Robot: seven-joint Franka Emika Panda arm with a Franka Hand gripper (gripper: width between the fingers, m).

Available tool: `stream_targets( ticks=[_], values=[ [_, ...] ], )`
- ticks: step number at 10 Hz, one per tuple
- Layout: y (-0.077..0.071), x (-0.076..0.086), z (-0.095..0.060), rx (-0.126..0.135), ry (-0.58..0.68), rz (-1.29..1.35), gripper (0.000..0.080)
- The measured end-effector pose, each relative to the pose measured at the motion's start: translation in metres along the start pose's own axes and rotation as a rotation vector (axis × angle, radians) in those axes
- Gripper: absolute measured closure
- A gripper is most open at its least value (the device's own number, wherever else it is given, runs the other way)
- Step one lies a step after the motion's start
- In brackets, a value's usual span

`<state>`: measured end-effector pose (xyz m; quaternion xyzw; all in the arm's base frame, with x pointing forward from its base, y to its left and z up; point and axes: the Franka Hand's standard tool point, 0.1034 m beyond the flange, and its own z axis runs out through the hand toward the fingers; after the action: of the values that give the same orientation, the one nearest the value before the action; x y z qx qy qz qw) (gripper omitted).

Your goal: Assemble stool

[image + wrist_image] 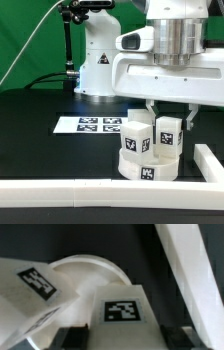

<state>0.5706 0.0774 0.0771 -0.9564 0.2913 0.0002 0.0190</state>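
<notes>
White rail (100,190) is edging the black table (40,140) at six o'clock; gripper (166,113) is at a stool leg (167,133) above the seat disc (148,168).

Open black table (40,150) lies free beside the round white plastic stool seat (148,165); the long white rail (100,195) and upright blocky white legs (150,133) block passage.

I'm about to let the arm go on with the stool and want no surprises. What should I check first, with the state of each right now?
1. Seat flat on the table: ok.
2. Two legs, and, upright on the seat: ok.
3. Gripper over the right leg: ok.
4. Grip closed on that leg: cannot tell.
5. Leg fully seated: cannot tell.
6. Rail clear of the seat: ok.
</notes>
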Motion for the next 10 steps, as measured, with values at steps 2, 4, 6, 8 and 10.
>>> stream_targets(
  ticks=[2, 4, 6, 8, 10],
  values=[
    [-0.003, 0.0, 0.0, 0.028, 0.01, 0.258, 0.0461],
    [-0.006, 0.0, 0.001, 0.063, 0.01, 0.451, 0.0461],
    [-0.01, -0.001, 0.002, 0.101, 0.005, 0.657, 0.0461],
    [-0.011, -0.001, 0.002, 0.118, -0.015, 0.792, 0.0461],
    [-0.013, -0.003, 0.002, 0.13, -0.039, 0.953, 0.0461]
  ],
)
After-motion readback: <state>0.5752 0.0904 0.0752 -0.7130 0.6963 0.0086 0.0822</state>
